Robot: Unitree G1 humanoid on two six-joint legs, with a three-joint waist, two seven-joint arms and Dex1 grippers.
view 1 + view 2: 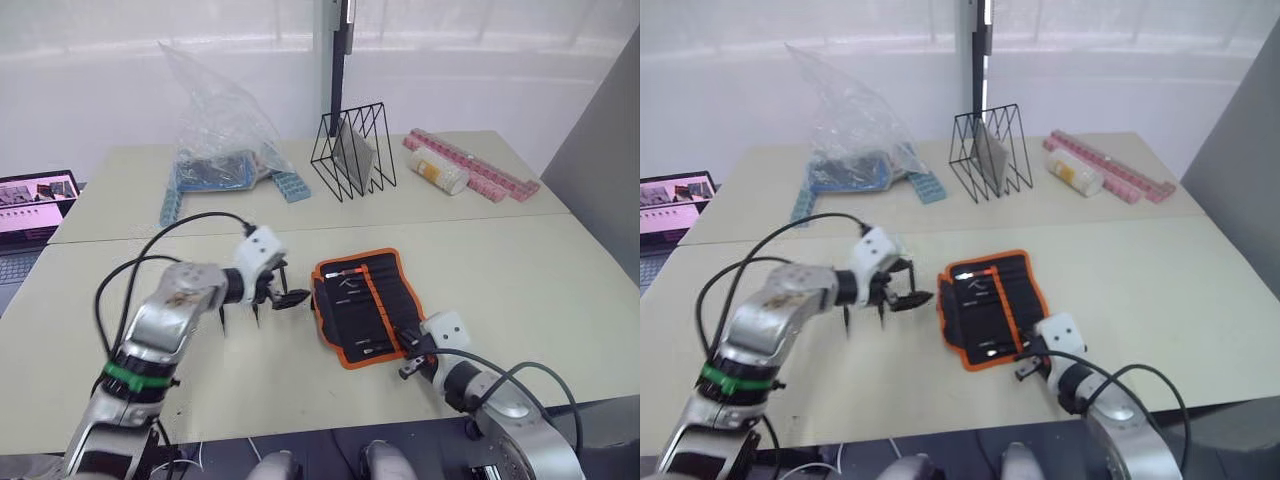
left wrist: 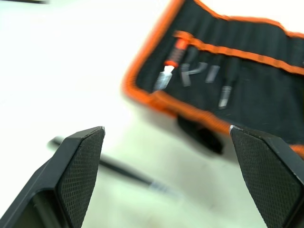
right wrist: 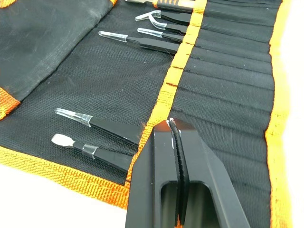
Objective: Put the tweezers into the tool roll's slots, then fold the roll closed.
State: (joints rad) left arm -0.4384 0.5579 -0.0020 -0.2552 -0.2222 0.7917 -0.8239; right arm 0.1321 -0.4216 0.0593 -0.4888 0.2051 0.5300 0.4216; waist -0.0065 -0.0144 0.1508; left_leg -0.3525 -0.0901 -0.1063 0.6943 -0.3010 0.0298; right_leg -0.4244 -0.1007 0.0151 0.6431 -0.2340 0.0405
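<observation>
Bright even daylight from rear windows, soft shadows, left wrist view motion-blurred, right wrist view sharp

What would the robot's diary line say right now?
left gripper: open, above loose tweezer | right gripper: shut, over tool roll | roll: unfolded

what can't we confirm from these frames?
- Loose tweezer on the table: blurred in the left wrist view, tip shape unreadable.
- Tool roll: slot count too small in the eye views; cut off by the frame edges in the right wrist view.
- Contents of the clear bag: veiled by crinkled plastic.
</observation>
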